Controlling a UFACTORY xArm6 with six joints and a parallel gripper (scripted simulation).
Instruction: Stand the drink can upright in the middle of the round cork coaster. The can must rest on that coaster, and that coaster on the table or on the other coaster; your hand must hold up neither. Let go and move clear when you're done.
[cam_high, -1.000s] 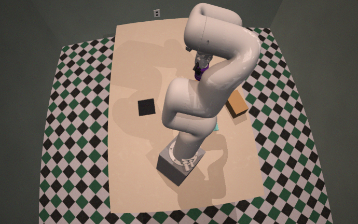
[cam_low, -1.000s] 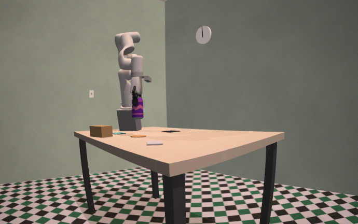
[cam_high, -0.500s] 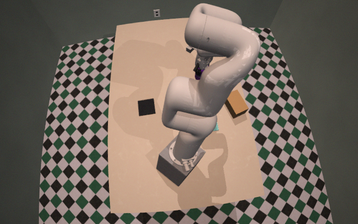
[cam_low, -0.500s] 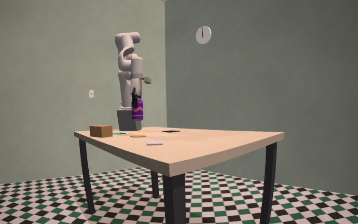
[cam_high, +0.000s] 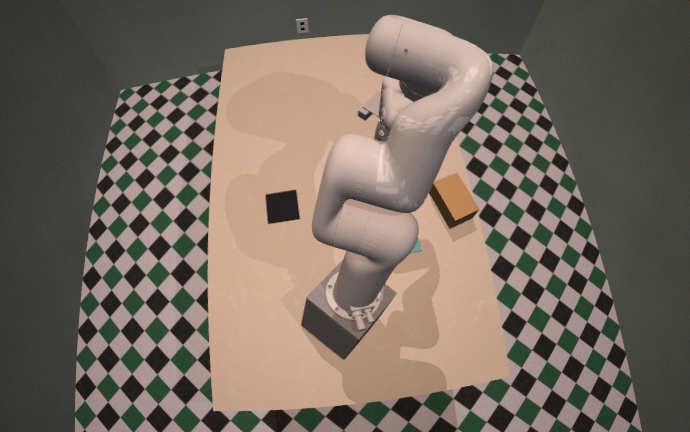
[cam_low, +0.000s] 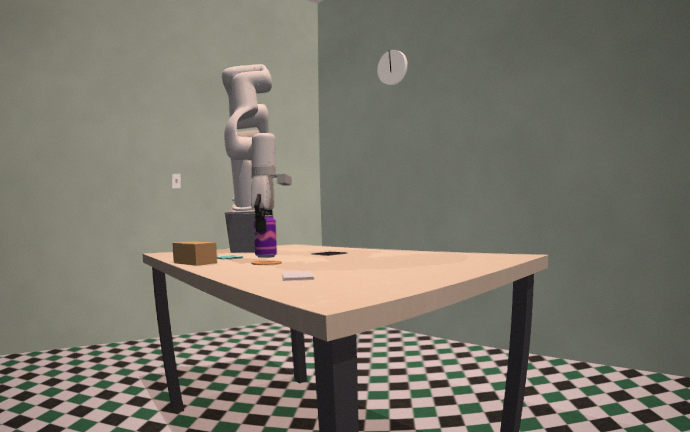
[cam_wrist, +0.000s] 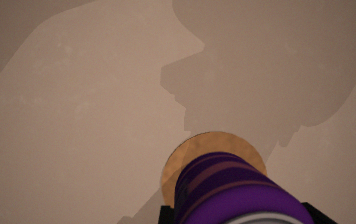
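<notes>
The gripper (cam_low: 260, 216) grips the purple drink can (cam_low: 265, 236) by its upper part, the can's long axis upright, hanging just above the round cork coaster (cam_low: 266, 262) without touching it. Bare tabletop (cam_low: 407, 274) lies right of the coaster; an orange box (cam_low: 194, 252) stands to its left, a pale flat card (cam_low: 297, 275) nearer.

Your purple drink can (cam_low: 265, 236) with wavy pink bands hangs upright in the pincer (cam_low: 260, 217), just above the tabletop (cam_low: 387, 274). The round cork coaster (cam_wrist: 215, 150) lies flat directly beneath it, partly hidden by the can.
</notes>
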